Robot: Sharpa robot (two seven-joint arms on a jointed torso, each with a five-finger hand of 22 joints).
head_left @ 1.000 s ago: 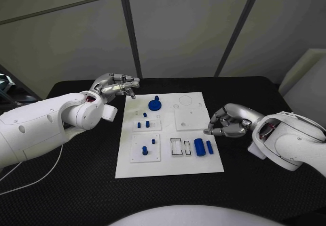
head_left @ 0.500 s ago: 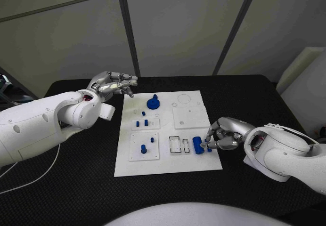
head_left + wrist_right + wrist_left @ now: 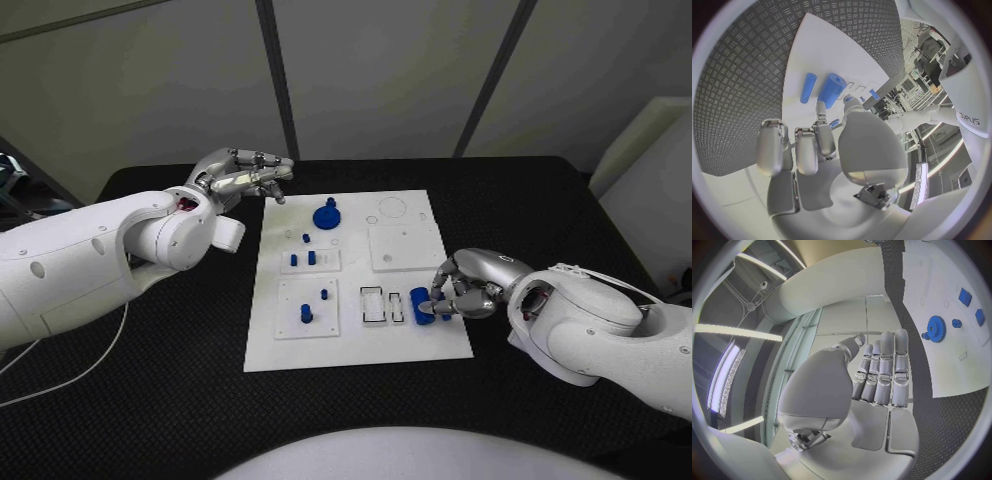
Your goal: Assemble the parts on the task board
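Blue cylinder (image 3: 420,306) lies on white task board (image 3: 361,345).

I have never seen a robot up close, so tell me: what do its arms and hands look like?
Both arms are thick, smooth, glossy white shells with rounded joints. Each ends in a silver metal hand, left hand and right hand, built of jointed segments with pale grey finger pads. A reddish opening shows at the left wrist. Dark lettering marks the left white arm.
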